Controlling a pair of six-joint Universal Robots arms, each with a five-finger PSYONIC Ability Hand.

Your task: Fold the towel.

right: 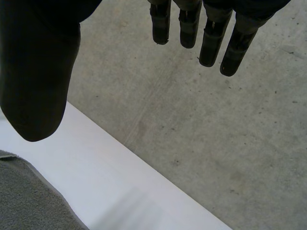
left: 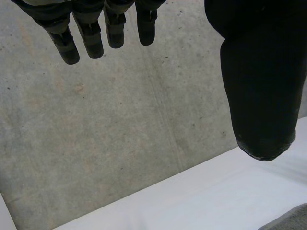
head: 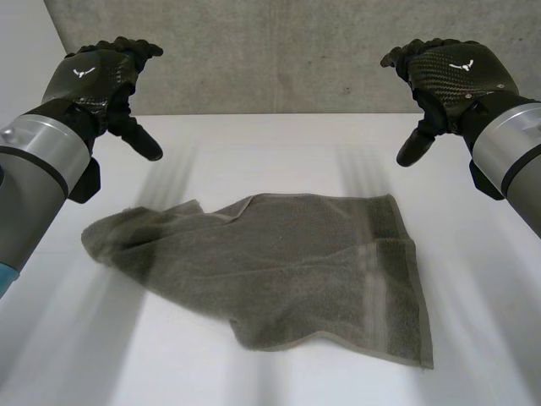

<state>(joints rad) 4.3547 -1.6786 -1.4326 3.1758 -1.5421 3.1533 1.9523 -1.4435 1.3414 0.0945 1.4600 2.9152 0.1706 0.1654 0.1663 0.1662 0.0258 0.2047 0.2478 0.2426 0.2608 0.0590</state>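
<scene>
Lying on the desk: an olive-grey towel (head: 287, 262), near the middle of the white desk (head: 254, 144), touched by neither hand.
Towel shape: spread unevenly; the part toward the robot's left is bunched and rumpled into a rounded lump, and the part toward its right lies flatter, with a woven band running beside the hemmed edge.
Left hand: the left hand (head: 93, 72) hangs above the desk's far left side, clear of the towel, released, with fingers (left: 91, 28) loosely extended, the thumb apart from them, and nothing held.
Right hand: the right hand (head: 452, 68) hangs above the far right side, likewise apart from the towel, released, with fingers (right: 211, 38) relaxed, thumb spread, and no grasp on anything.
Arms: grey joints come in from both sides of the head view.
Background: a concrete wall (head: 279, 51) stands behind the desk's far edge.
</scene>
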